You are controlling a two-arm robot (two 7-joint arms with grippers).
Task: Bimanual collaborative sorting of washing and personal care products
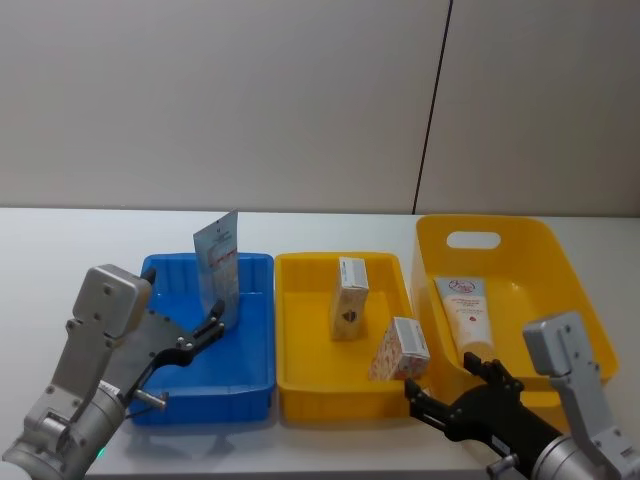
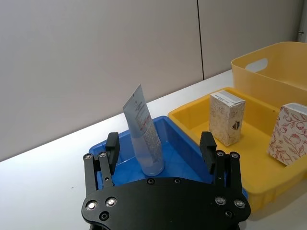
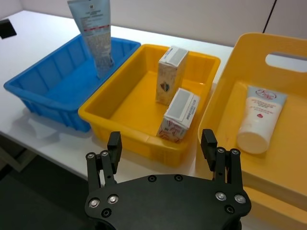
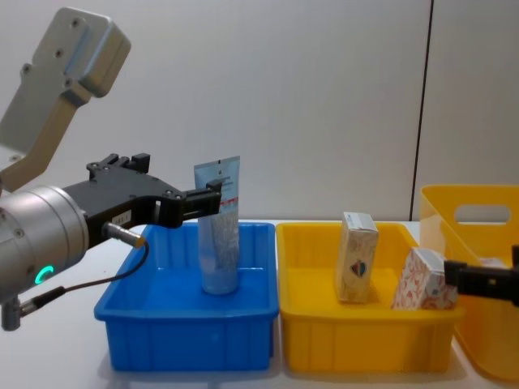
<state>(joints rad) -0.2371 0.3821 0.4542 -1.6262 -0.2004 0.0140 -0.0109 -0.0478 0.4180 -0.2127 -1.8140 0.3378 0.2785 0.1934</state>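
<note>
White table (image 1: pixel 60 240), grey panelled wall (image 1: pixel 250 100) behind.

Left gripper (image 1: pixel 213 325): fingers spread, over the blue tray (image 1: pixel 205 405). A pale-blue tube (image 1: pixel 218 262) stands upright there, clear of both fingers.

Right gripper (image 1: pixel 445 382): fingers spread, at the table's near edge.

Yellow tray (image 1: pixel 335 400): cream carton (image 1: pixel 350 298) upright, red-print carton (image 1: pixel 400 348) leaning.

Basket (image 1: pixel 570 270): white tube (image 1: pixel 467 312) lying flat.

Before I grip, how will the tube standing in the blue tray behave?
Standing tall on its narrow cap, the pale-blue tube probably tips at a nudge. Its flat crimped top suggests a soft body that may squash between the left gripper's fingers.
</note>
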